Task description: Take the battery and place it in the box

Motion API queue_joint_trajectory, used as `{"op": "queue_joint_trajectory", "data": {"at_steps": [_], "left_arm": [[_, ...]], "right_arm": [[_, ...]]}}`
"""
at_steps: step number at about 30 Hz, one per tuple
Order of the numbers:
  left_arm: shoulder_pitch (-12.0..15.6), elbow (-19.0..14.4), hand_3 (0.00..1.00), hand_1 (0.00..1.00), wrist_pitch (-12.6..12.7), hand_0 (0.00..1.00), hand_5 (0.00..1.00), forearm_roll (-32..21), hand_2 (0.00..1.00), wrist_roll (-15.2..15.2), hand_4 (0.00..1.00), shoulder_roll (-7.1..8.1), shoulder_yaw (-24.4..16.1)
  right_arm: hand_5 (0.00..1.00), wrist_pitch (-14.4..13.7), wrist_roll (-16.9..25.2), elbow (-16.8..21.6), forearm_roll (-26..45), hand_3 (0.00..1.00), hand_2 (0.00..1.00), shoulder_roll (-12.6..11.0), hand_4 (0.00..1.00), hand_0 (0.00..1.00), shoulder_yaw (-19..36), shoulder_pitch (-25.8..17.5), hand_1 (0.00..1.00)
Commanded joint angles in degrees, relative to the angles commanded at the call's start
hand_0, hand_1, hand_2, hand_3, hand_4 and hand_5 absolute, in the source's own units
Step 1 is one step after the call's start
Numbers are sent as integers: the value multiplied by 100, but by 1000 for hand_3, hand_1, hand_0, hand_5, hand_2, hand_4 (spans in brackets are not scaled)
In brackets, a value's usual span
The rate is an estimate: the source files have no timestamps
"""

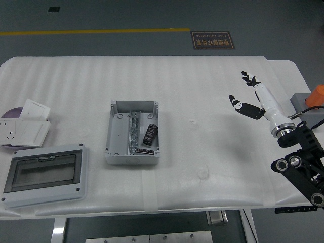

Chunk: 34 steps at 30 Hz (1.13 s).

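A black cylindrical battery (150, 134) lies inside the open grey box (115, 152) at the middle of the table, in its right half. My right hand (245, 93) is white with black fingertips. It hangs above the table's right side, far to the right of the box, with fingers spread and holding nothing. My left arm is out of view.
The box's grey lid with a clear window (44, 173) lies at the front left. A white socket plate and white cards (24, 126) lie at the left edge. A grey block with an orange cylinder (313, 104) stands at the right edge.
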Motion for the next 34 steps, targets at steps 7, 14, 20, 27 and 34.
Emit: {"op": "queue_joint_trajectory", "data": {"at_steps": [7, 14, 20, 27, 34], "left_arm": [[83, -6, 538, 670, -7, 611, 525, -73, 574, 6, 461, 14, 52], [162, -10, 536, 670, -16, 615, 512, -206, 573, 4, 464, 4, 144], [249, -10, 536, 670, -10, 614, 506, -397, 573, -20, 467, -26, 256], [266, -7, 535, 670, -12, 618, 497, -505, 572, -44, 469, -69, 330], [257, -6, 535, 671, -14, 619, 492, -545, 572, -57, 474, -94, 364]], "right_arm": [[368, -19, 311, 40, 577, 959, 891, 174, 669, 907, 417, -316, 871], [371, -70, 394, 168, 789, 955, 871, 254, 667, 891, 612, -471, 844], [374, -57, 427, 211, 905, 951, 865, 253, 664, 892, 698, -540, 838], [372, -22, 430, 274, 929, 949, 860, 155, 662, 886, 750, -593, 829], [376, -136, 508, 326, 946, 941, 840, 122, 661, 883, 799, -589, 816]]}}
